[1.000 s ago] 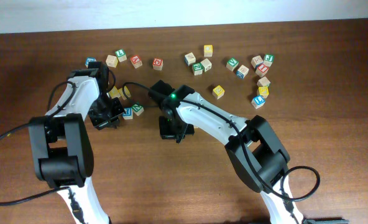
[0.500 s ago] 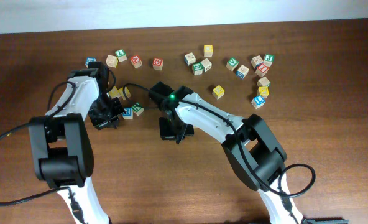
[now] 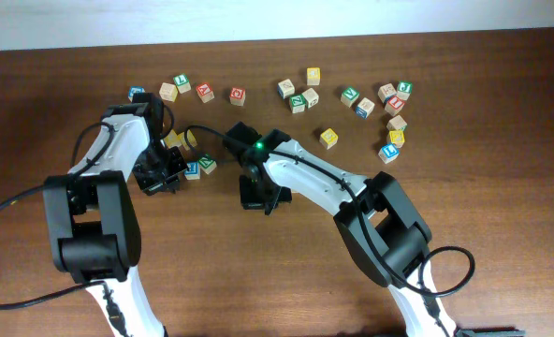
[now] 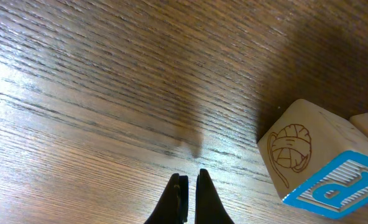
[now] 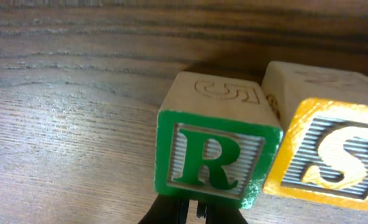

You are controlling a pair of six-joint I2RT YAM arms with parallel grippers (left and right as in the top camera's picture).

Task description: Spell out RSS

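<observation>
On the desk (image 5: 59, 124), the right pincer (image 5: 190, 208) is hanging all but shut and empty just beside the R cube (image 5: 212, 152), which is sitting against an S cube (image 5: 333, 155), so a careless shove is threatening to twist both askew.

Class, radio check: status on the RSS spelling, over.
Left hand shut, empty. Right hand shut, at green-bordered wooden R cube. Yellow-faced wooden S cube beside it. Right arm hides them overhead.
</observation>
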